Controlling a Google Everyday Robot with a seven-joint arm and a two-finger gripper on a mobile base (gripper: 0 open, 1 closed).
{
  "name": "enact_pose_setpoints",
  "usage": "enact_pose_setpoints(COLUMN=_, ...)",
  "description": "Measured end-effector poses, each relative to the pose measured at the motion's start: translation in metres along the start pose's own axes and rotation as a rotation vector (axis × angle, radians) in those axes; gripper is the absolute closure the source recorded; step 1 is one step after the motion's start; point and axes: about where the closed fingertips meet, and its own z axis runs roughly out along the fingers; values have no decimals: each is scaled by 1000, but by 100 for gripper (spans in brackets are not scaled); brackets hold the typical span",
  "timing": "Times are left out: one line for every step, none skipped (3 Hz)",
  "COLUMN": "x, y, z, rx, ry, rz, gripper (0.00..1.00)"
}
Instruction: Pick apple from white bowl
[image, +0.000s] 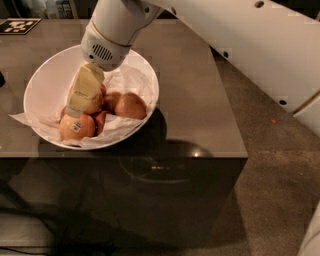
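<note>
Hanging down into the white bowl (46, 80) on the table (200, 100), the gripper (78, 104) sits against the apple (97, 103), left of centre. Can't tell if it's clamped or loose. Apple: pinkish-red w/ yellow, mostly hidden, just above a stickered apple (76, 127).

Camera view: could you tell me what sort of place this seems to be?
Probably a robotics lab or test area: a printed black-and-white marker tag lies on the dark table, the floor is plain grey, and the gripper is inside the white bowl.
</note>
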Motion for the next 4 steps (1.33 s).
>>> enact_pose_setpoints(x=0, y=0, z=0, rx=0, ry=0, rz=0, gripper=8)
enact_pose_setpoints(x=0, y=1, z=0, rx=3, ry=-3, rz=-3, gripper=0)
enact_pose_setpoints(x=0, y=2, z=1, rx=7, ry=-11, rz=-3, gripper=0)
enact_pose_setpoints(x=0, y=2, z=1, rx=7, ry=-11, rz=-3, gripper=9)
